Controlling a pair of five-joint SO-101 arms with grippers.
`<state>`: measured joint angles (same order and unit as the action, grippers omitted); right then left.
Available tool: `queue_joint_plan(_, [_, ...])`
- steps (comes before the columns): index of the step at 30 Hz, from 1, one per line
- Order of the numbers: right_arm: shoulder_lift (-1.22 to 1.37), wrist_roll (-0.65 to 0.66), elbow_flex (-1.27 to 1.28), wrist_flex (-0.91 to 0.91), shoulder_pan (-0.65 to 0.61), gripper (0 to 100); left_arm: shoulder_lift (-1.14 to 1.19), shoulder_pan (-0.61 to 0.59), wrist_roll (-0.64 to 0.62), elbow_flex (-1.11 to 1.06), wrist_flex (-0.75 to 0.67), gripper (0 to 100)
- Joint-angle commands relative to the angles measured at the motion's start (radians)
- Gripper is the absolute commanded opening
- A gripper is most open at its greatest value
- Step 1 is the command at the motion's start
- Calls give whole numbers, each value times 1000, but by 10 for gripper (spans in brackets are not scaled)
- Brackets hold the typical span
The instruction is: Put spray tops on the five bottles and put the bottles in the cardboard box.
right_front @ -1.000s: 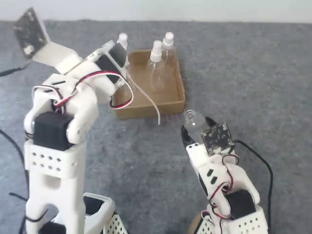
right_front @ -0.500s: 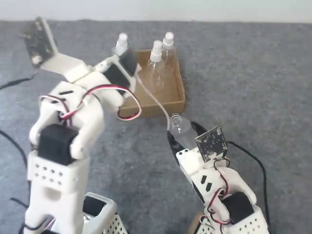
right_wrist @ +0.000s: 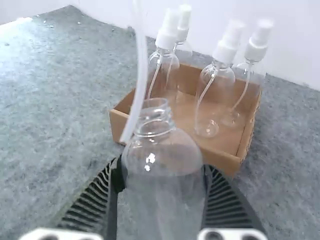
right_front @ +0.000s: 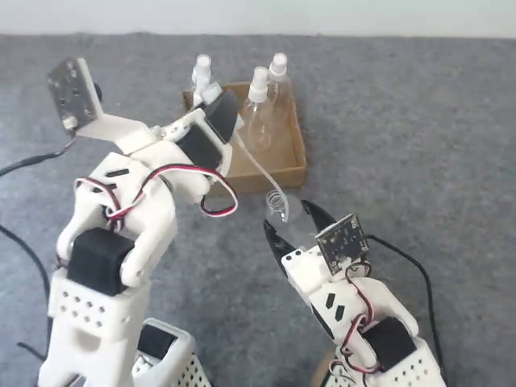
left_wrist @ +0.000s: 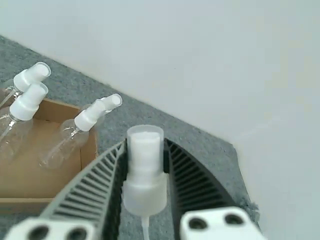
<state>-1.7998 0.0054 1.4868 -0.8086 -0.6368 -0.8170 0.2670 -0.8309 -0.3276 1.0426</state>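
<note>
while l gripper (left_wrist: 145,145) clamps spray top (left_wrist: 145,172), r gripper (right_wrist: 162,171) clamped on uncapped bottle (right_wrist: 160,150), tube (right_wrist: 140,65) beside its neck

**Left arm** (right_front: 121,218), left of frame: white plastic shells, black motor blocks, looped red, white and black wires, rows of round holes at the base, and a dark circuit board (right_front: 72,93) on a white bracket.

**Right arm** (right_front: 355,314), lower right: the same build, with a black cable (right_front: 411,258).

**Left gripper** (left_wrist: 145,145) and **right gripper** (right_wrist: 160,172): black ribbed fingers (left_wrist: 95,190) on white mounts.
</note>
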Motion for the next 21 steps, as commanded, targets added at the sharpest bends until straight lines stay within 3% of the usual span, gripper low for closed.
queue_joint_plan(1, [-15, -11, -17, 35, -8, 80, -28, -21, -6, -1, -38, 12])
queue_joint_plan(14, [-16, -11, -18, 35, -13, 80, -28, -25, -6, -8, -69, 12])
queue_joint_plan(21, [-16, -11, -20, 35, -13, 80, -25, -129, -6, -48, -133, 12])
